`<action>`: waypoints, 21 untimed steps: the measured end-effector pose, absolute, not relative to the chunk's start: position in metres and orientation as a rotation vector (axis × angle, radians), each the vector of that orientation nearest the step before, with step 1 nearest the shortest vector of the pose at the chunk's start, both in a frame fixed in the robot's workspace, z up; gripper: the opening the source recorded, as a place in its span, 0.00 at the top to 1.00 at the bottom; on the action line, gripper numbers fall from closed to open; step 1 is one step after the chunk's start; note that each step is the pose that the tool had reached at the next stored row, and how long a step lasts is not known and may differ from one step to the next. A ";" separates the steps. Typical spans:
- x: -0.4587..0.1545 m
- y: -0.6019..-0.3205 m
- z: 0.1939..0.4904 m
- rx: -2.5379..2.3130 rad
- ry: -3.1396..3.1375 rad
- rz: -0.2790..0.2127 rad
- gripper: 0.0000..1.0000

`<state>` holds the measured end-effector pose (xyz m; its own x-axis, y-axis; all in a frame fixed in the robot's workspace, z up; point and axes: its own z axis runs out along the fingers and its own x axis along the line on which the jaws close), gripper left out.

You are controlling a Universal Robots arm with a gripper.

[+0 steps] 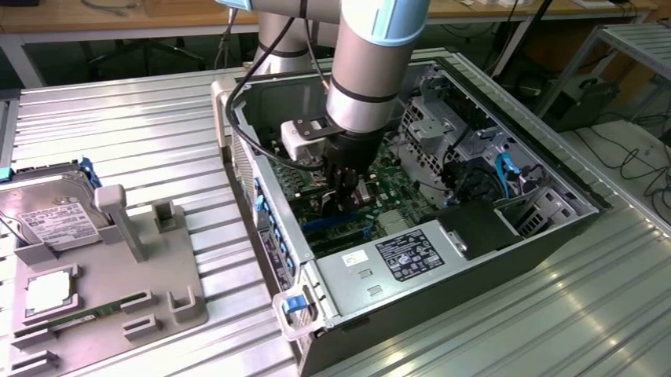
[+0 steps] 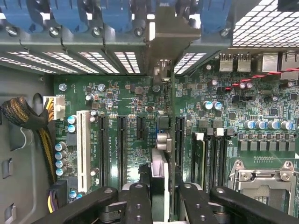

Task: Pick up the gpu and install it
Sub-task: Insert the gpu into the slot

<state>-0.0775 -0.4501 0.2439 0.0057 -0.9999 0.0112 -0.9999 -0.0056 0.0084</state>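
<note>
Gpu (image 2: 160,154) edge-on, pinched between fingers (image 2: 140,205); arm vertical inside computer case (image 1: 346,279).

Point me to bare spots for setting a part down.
Bare table beyond the fixture tray, beside the computer case; also at the exterior view's right of it. Crowded: inside the case, where the gripper holds the gpu.

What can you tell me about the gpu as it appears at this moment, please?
The gpu appears edge-on in the wrist view, as a thin strip with a pale grey edge. It is clamped between the fingers of the gripper and stands upright over the green motherboard, in line with the long black expansion slots. Its grey metal end bracket sits against the case's rear slot openings. Whether it is fully seated cannot be told.
</note>
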 end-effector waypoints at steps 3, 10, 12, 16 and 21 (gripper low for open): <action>-0.077 -0.450 0.244 2.217 -2.206 0.003 0.72; -0.072 -0.450 0.243 2.217 -2.206 0.002 0.72; -0.073 -0.451 0.243 2.217 -2.205 0.002 0.72; -0.074 -0.451 0.239 2.217 -2.205 0.002 0.72; -0.074 -0.451 0.232 2.215 -2.203 -0.001 0.72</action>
